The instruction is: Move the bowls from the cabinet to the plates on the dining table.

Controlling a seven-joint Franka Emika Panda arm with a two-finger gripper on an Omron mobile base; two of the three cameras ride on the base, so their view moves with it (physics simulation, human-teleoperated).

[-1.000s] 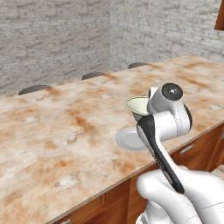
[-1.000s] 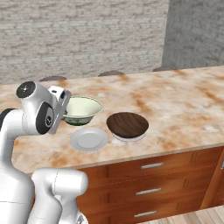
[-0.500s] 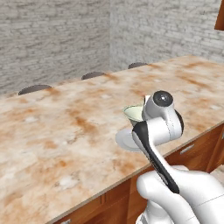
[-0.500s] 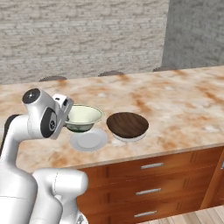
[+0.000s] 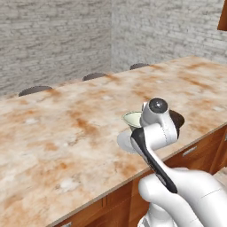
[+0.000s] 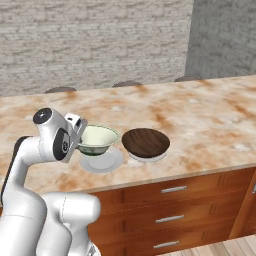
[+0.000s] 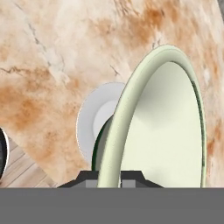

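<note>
Base views flank the dining table (image 5: 66,133); hand view close.

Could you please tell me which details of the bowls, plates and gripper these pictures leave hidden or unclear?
- The gripper: hand view shows just its fingertips astride the cream bowl's rim; in the left base view the arm hides it.
- Second plate, under the brown bowl: only a white sliver shows in the right base view.
- Whether the cream bowl touches its plate: contact hidden by the bowl.

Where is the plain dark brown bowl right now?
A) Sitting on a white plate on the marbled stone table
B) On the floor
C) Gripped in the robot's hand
A: the dark brown bowl rests on a white plate on the marbled table; the gripper is pinching the cream bowl instead.
</note>
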